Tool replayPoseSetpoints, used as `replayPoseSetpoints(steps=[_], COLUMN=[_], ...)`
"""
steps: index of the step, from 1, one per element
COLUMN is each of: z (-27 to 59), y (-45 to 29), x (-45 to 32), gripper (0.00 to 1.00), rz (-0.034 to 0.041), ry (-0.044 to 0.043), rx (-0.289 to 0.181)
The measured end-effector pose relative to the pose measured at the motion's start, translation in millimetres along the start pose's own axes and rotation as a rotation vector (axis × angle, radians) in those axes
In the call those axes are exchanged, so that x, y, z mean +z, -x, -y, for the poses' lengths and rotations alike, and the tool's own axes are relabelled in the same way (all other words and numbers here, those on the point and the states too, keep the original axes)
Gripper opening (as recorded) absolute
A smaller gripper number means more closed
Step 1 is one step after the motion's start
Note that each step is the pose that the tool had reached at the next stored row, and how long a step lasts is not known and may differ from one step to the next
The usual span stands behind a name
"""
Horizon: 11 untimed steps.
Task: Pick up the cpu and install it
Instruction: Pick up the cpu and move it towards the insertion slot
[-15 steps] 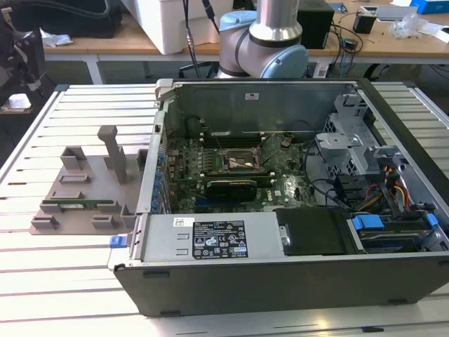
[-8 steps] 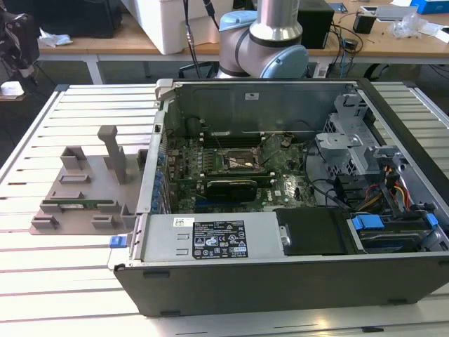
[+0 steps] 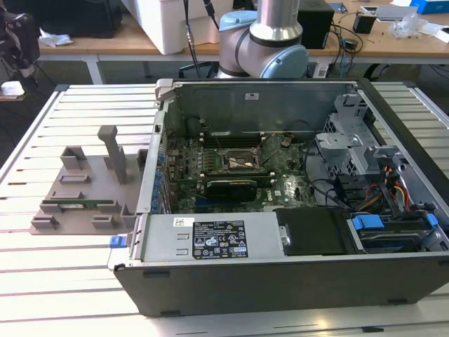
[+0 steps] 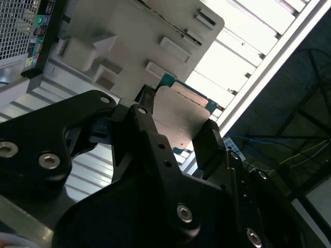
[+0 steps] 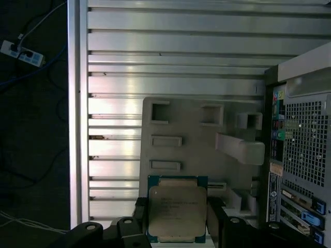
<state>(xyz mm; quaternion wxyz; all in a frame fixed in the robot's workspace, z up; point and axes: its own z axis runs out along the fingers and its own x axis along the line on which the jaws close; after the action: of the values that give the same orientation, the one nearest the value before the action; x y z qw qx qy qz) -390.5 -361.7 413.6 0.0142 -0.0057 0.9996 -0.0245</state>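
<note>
cpu (image 5: pixel 177 209): one, a flat square with a shiny grey top and a thin blue-green rim | gripper (image 5: pixel 177 219): one, its two black fingers (image 5: pixel 214 219) pinch the cpu from both sides | place: the cpu is held over the edge of the one grey tray (image 5: pixel 196 150), beside the one open computer case (image 3: pixel 280 210)

One cpu (image 5: pixel 177 212) and two fingers (image 5: pixel 215 213) show in the first wrist view, with one power strip (image 5: pixel 18 50) on the floor (image 5: pixel 31 129). In the exterior view, one slatted surface (image 3: pixel 63 281) carries one grey tray (image 3: pixel 74 214), one tall post (image 3: pixel 116 158) on it, and one open case (image 3: pixel 280 210); one arm (image 3: pixel 270 35) rises behind the case.
</note>
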Motion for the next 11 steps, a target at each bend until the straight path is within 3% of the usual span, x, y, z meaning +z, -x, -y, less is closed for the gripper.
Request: replayPoseSetpoints(steps=[8,11], z=[0.1,0.2], y=[9.3,22.0], x=[0.3,0.7], gripper=[0.55,0.55], rz=[0.0001,0.0], ry=[0.0,0.0], rx=[0.0,0.0])
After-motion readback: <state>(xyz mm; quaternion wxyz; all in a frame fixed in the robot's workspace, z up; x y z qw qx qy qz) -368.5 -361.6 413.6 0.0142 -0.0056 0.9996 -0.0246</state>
